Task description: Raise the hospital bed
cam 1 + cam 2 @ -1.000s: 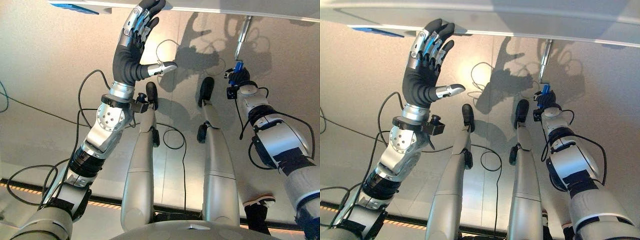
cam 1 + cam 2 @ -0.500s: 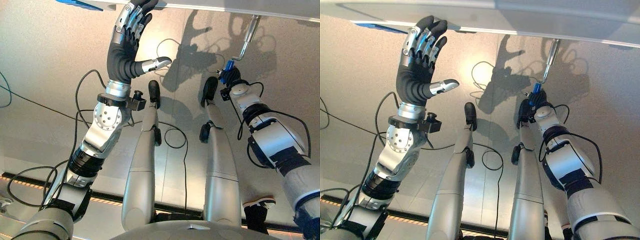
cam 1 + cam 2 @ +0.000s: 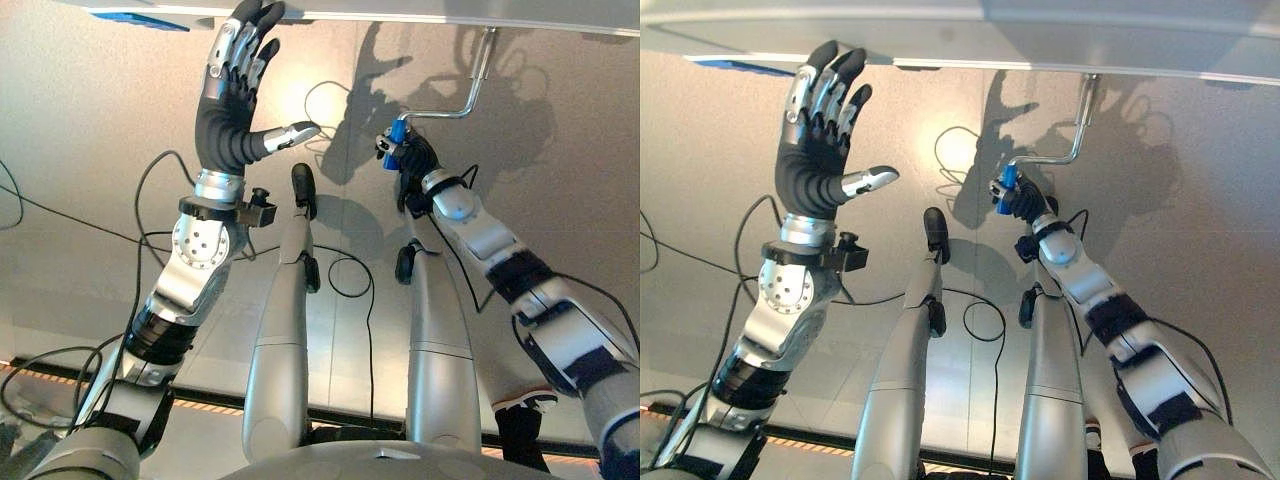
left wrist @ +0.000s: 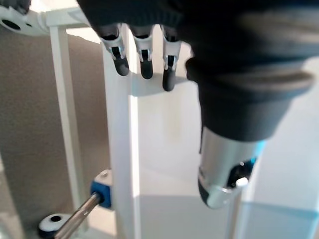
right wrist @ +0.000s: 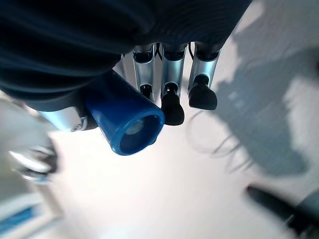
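The bed's white frame point(image 3: 400, 12) runs along the far edge, above the floor. A metal crank point(image 3: 470, 88) hangs from it and bends to a blue handle point(image 3: 397, 133). My right hand point(image 3: 415, 160) is shut on that blue handle point(image 5: 127, 124), its fingers point(image 5: 172, 79) curled over it. My left hand point(image 3: 225, 120) is raised and open, fingers straight, fingertips point(image 4: 144, 57) at the edge of the white frame point(image 4: 119, 149) and thumb point(image 4: 224, 164) spread apart. The crank's blue socket point(image 4: 102, 193) sits low on the frame.
A blue label point(image 3: 140, 15) lies on the frame near my left fingertips. A person's shoe point(image 3: 520, 405) stands on the beige floor at the lower right. An orange striped line point(image 3: 210, 408) crosses the floor close to me.
My right hand has swung the blue handle leftward, and the crank arm now points left from its shaft instead of hanging down. My left hand has drifted slightly left, staying open.
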